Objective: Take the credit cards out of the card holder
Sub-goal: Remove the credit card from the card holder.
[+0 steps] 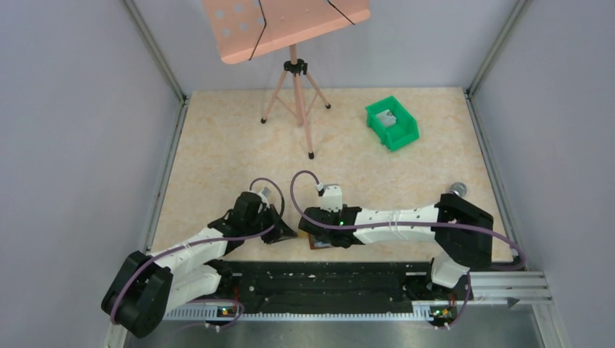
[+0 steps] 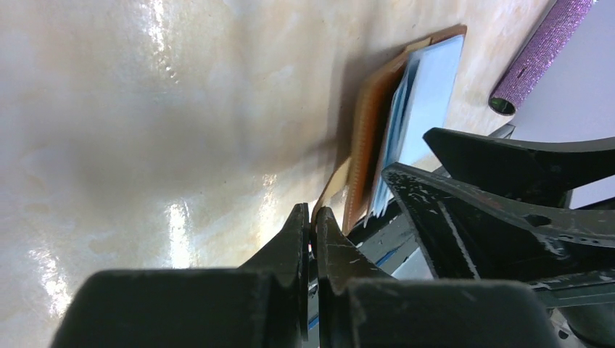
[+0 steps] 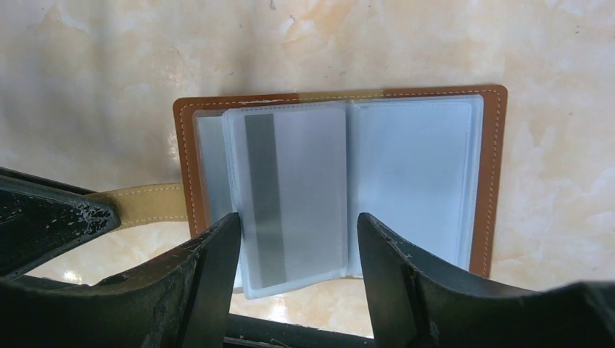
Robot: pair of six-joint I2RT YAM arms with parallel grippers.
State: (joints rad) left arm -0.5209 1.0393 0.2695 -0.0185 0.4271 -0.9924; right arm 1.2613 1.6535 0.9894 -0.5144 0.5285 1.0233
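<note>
While left arm pinned it: left gripper (image 2: 313, 217) was clamped shut on the tan leather side tab (image 3: 145, 204) of the brown leather book-style card holder (image 3: 493, 181).
holder position: lay open on the beige marbled tabletop (image 3: 435, 43), near the front edge, between both arms.
right gripper (image 3: 297, 225): jaws stood apart, straddling the uppermost clear plastic sleeve page (image 3: 233, 159); nothing gripped.
card: light grey credit card with a dark stripe (image 3: 290, 188) sat inside that sleeve, not out.
risk 1: closing looked likely to pinch sleeve and card together; the card wouldn't slide and the whole holder would lift.
risk 2: tab hold was small; a hard pull could slip it, or drag the holder off the edge.
risk 3: slick card could squirt out of the grip.
green plastic bin (image 1: 391, 122): sat well apart, far right; something pale grey inside, couldn't tell what.
</note>
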